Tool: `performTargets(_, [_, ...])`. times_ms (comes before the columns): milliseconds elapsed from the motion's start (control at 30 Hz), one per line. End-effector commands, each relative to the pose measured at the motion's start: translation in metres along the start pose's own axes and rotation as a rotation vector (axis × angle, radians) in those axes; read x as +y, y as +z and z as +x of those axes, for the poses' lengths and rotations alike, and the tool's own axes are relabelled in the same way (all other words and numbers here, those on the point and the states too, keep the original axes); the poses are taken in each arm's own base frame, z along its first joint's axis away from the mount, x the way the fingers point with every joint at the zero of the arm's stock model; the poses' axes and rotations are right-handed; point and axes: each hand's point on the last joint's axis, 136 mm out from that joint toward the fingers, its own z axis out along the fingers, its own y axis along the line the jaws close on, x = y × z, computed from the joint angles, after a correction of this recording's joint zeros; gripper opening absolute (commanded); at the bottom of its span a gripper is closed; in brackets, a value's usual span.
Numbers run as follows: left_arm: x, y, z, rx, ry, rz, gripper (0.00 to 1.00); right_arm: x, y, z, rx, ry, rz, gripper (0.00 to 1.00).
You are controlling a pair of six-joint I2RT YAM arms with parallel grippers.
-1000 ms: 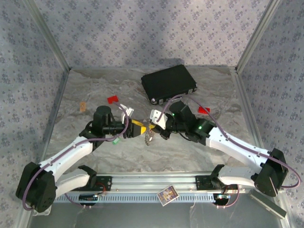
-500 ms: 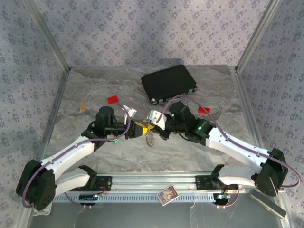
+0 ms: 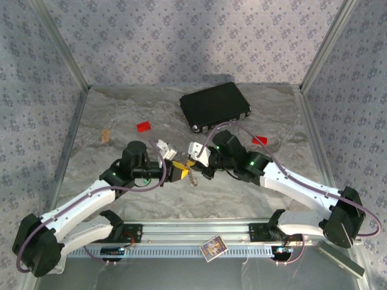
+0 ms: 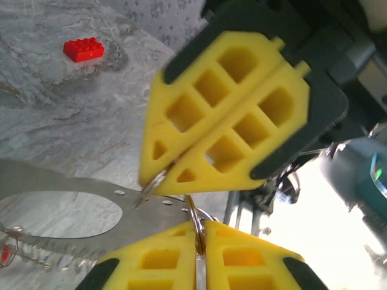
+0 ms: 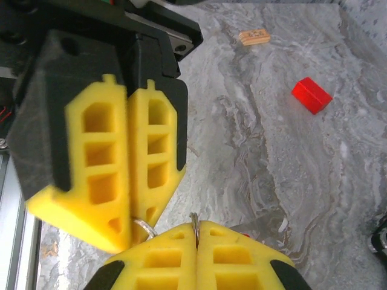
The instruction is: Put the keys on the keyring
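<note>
Two end effectors (image 3: 181,171) (image 3: 196,164) pinch one keyring (image 3: 192,177); two red blocks (image 3: 143,126) (image 3: 259,140) nearby.

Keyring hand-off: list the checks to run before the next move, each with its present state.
1. Left gripper shut on the wire ring: ok.
2. Right gripper shut on a wire loop at its tip: ok.
3. Both grippers on the same ring: cannot tell.
4. Keyring within reach, right by both sets of fingertips: ok.
5. Both keys located: cannot tell.
6. Red block clear of the grippers: ok.
</note>
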Motion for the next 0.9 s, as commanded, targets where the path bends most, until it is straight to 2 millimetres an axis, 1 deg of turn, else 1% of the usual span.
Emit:
performTargets(0, [-0.009, -0.001, 0.008, 0.065, 0.136, -0.014, 0.16, -0.009, -0.002, -0.011, -0.018, 0.006, 0.03, 0.0])
performTargets(33, [-0.009, 0.0, 0.01, 0.072, 0.162, -0.023, 0.19, -0.009, -0.001, -0.011, -0.016, 0.008, 0.03, 0.0])
performTargets(67, [-0.01, 0.0, 0.011, 0.077, 0.197, -0.035, 0.25, -0.009, -0.001, -0.011, -0.016, 0.009, 0.029, 0.0])
performTargets(200, [-0.008, -0.002, 0.015, 0.091, 0.331, -0.098, 0.28, -0.009, -0.001, -0.01, -0.016, 0.02, 0.025, 0.0])
performTargets(267, [-0.012, -0.003, 0.018, 0.091, 0.407, -0.098, 0.3, -0.008, -0.001, -0.01, -0.016, 0.026, 0.018, 0.0])
performTargets(333, [-0.014, -0.003, 0.021, 0.09, 0.469, -0.104, 0.36, -0.007, -0.001, -0.009, -0.016, 0.028, 0.008, 0.0])
performTargets(433, [-0.012, -0.004, 0.021, 0.082, 0.528, -0.142, 0.37, -0.004, -0.001, -0.009, -0.017, 0.032, -0.013, 0.0])
performTargets(500, [-0.01, -0.006, 0.02, 0.082, 0.531, -0.166, 0.38, -0.003, -0.001, -0.008, -0.015, 0.033, -0.02, 0.0])
performTargets(600, [-0.006, -0.01, 0.025, 0.115, 0.519, -0.188, 0.39, -0.003, -0.003, -0.007, -0.017, 0.037, -0.031, 0.0])
performTargets(667, [-0.004, -0.016, 0.024, 0.112, 0.505, -0.203, 0.41, 0.001, -0.004, -0.005, -0.02, 0.026, -0.06, 0.0])
performTargets(733, [-0.001, -0.025, 0.018, 0.068, 0.461, -0.207, 0.43, 0.004, -0.005, -0.002, -0.016, 0.007, -0.082, 0.0])
performTargets(800, [0.0, -0.033, 0.01, 0.005, 0.373, -0.161, 0.46, 0.005, -0.005, 0.0, -0.014, -0.008, -0.092, 0.0])
performTargets(867, [-0.002, -0.034, 0.003, -0.038, 0.285, -0.099, 0.48, 0.004, -0.005, 0.0, -0.017, -0.017, -0.096, 0.0])
